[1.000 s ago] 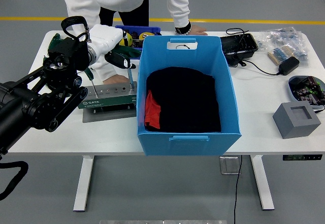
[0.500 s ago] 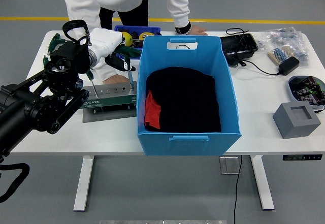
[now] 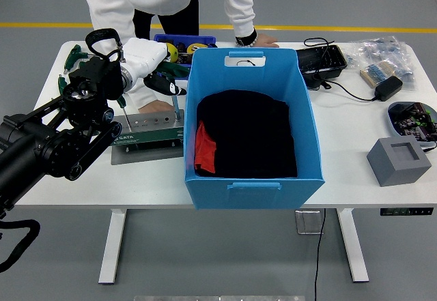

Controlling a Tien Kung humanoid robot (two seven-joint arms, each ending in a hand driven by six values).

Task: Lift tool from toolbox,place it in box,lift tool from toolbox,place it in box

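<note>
The green and grey toolbox (image 3: 145,137) lies on the table left of the blue box (image 3: 249,65). The blue box holds a black cloth (image 3: 249,134) and a red item (image 3: 204,147). My left hand (image 3: 147,56), white at the end of the black arm, is over the toolbox's far edge. It is curled on a tool (image 3: 166,84) with a black and green handle. The tool's thin metal shaft (image 3: 177,106) points down at the toolbox's right end. A person's hand (image 3: 156,106) rests just behind the toolbox.
The person's other hand (image 3: 260,40) leans on the table's far edge. A small blue bin (image 3: 183,42) sits behind the box. To the right are a black tray (image 3: 321,58), a cable with adapter (image 3: 386,88), bagged parts (image 3: 382,52), a grey block (image 3: 399,160) and a circuit tray (image 3: 412,120).
My left hand has shifted slightly with the tool's handle. The person and the blue box have stayed put.
</note>
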